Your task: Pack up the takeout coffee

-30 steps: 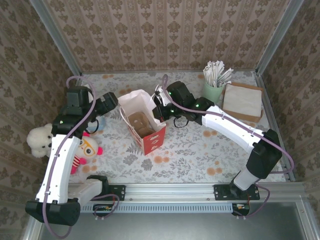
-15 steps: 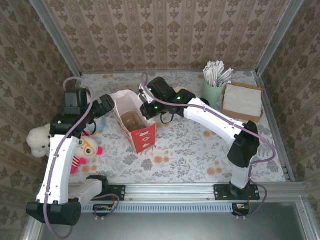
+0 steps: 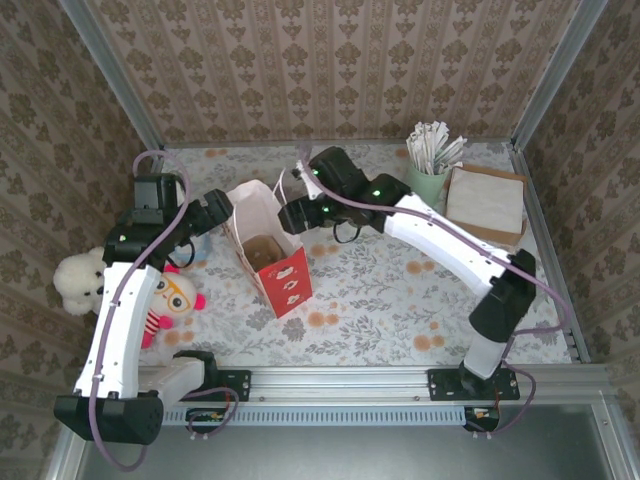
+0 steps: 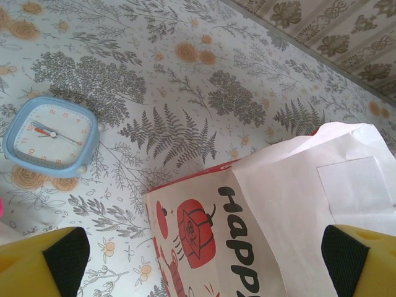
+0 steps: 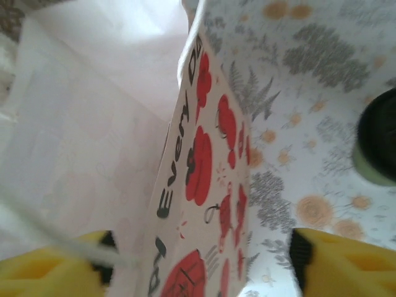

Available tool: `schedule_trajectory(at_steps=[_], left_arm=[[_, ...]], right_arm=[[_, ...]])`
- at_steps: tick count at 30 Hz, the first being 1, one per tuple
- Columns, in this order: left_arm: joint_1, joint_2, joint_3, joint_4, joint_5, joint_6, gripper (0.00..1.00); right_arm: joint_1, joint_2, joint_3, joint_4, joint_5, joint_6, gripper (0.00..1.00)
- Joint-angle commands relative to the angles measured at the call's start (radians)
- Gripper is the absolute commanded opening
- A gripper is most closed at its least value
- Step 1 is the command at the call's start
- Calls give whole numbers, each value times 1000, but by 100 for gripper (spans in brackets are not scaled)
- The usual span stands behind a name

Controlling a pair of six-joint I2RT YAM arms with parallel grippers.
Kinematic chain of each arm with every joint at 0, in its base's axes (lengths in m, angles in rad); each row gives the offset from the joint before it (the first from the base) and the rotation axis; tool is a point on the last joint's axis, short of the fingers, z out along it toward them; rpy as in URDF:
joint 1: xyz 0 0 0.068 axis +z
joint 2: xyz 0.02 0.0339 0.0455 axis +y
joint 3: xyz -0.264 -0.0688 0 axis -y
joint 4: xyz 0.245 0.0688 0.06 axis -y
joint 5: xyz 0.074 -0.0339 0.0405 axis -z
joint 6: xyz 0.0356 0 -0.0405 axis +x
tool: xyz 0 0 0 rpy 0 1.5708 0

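The red-and-white paper bag [image 3: 268,250] stands open in the middle of the table, with something brown in its bottom. My right gripper [image 3: 293,215] is open at the bag's right rim. In the right wrist view the printed wall of the bag [image 5: 210,161] runs between the wide yellow fingers [image 5: 346,263], and a white handle string crosses the left one. A round black lid with a green edge, the takeout coffee [image 5: 376,145], sits on the table at that view's right edge. My left gripper [image 3: 217,214] is open at the bag's left side, nothing between its fingers [image 4: 43,263].
A blue alarm clock [image 4: 49,136] lies on the floral tabletop left of the bag. A white plush toy [image 3: 78,282] and a doll [image 3: 175,296] lie at the left edge. At the back right stand a mint cup of sticks [image 3: 428,170] and a napkin stack [image 3: 486,202].
My right gripper was shut on the bag's rim and has opened. The bag slid left and turned, and the right arm swung left with it. The left arm barely moved.
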State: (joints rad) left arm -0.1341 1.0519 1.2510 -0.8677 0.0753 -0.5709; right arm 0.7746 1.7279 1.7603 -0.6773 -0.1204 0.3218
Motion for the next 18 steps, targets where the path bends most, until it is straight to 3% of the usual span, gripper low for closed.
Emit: schedule_trajectory(at_steps=[1,3,11,18], left_arm=[[14,18,26,0,43,32,100],[18,32,31,-7,69,34,100],[24,48,25,-11,7,-43,100],[24,45,2,19,-46,-68,100]], right_arm=[[-35,-94,-73,84,79,51,92],[-63,-135,-136,133,93,83,100],[-173,-231,-362,308,74,132,100],[-193,-218,-479,411,65,138,100]])
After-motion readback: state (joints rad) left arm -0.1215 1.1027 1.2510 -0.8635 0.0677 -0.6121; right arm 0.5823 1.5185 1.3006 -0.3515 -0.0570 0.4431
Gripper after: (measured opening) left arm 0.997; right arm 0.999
